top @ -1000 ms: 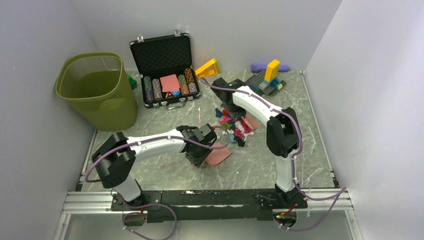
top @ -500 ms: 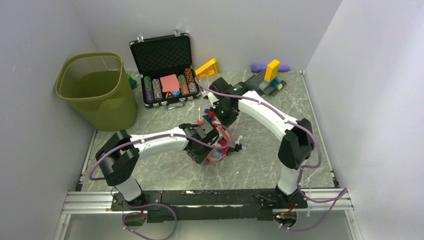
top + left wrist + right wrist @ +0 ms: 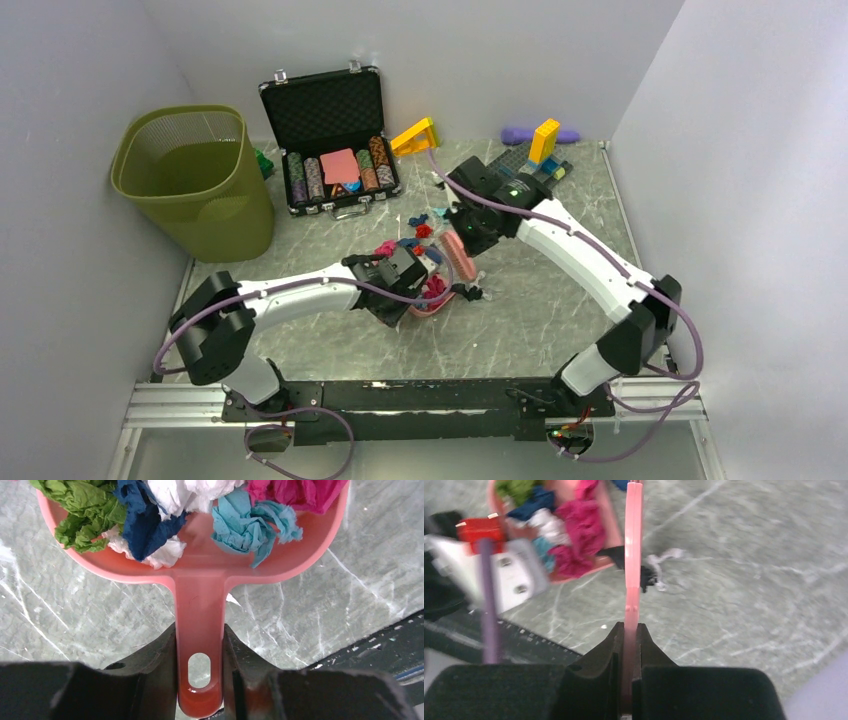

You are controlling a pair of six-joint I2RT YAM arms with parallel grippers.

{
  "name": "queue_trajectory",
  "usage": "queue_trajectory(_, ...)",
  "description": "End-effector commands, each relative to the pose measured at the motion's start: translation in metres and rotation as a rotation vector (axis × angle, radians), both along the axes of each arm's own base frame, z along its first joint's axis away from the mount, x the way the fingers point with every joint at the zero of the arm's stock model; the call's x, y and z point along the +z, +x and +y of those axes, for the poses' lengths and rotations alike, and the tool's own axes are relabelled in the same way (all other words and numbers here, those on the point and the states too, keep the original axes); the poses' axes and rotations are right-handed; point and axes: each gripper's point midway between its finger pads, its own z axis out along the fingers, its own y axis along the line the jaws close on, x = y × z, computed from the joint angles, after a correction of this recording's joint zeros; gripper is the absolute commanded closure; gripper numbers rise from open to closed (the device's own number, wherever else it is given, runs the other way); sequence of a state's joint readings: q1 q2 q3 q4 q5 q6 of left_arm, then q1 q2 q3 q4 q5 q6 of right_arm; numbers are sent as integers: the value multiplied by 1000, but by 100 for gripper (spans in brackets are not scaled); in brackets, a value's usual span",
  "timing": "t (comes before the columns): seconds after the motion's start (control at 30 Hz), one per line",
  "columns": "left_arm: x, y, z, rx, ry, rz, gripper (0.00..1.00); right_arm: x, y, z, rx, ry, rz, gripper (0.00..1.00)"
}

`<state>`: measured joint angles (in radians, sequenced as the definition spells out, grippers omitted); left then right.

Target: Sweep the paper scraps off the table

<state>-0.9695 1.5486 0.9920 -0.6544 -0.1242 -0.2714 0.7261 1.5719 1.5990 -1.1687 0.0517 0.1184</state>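
From above, some paper scraps (image 3: pixel 422 231) lie loose on the table (image 3: pixel 545 300) near its middle, just behind a pink dustpan (image 3: pixel 430 302) that carries more of them. A pink brush (image 3: pixel 460 255) is just beside the dustpan, on its right.

In the left wrist view, the left pincer (image 3: pixel 200 645) is clamped on the dustpan handle. Green, dark blue, white, teal and magenta scraps sit in the pan.

In the right wrist view, the right pincer (image 3: pixel 629 635) is pressed tight on the thin brush, seen edge-on. One black and one white scrap lie on the table by the brush, outside the dustpan.
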Motion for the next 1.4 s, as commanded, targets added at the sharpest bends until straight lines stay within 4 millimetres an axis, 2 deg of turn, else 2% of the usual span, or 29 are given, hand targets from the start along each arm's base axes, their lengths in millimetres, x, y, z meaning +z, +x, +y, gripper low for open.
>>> queue_trajectory(0.0,26,2,-9,1,-66,-73,100,35,27,-49,-258,-48,-234,100)
queue_trajectory(0.17,45,-11,-10,-3,-63,-50,100,65,37,-70,-384,43,-389,100)
queue_trajectory(0.3,63,-23,-14,-18,-109,6,100,84,34,-77,-432,138,-476,100)
queue_trajectory(0.37,71,-28,-21,-32,-152,38,100,88,31,-73,-418,196,-482,100)
queue_trajectory(0.53,87,-28,-31,-32,-209,71,100,98,15,-42,-288,382,-443,100)
queue_trajectory(0.73,117,-20,-25,-5,-283,67,100,112,6,-43,-286,467,-481,100)
queue_trajectory(0.83,125,-11,-9,63,-322,81,100,119,3,-45,-299,507,-511,100)
queue_trajectory(0.97,141,-5,14,118,-290,33,100,119,2,-52,-324,509,-537,100)
queue_trajectory(1.1,166,3,45,187,-260,-37,100,120,3,-54,-335,512,-547,100)
queue_trajectory(1.37,215,34,122,394,-185,-218,100,127,1,-49,-304,539,-550,100)
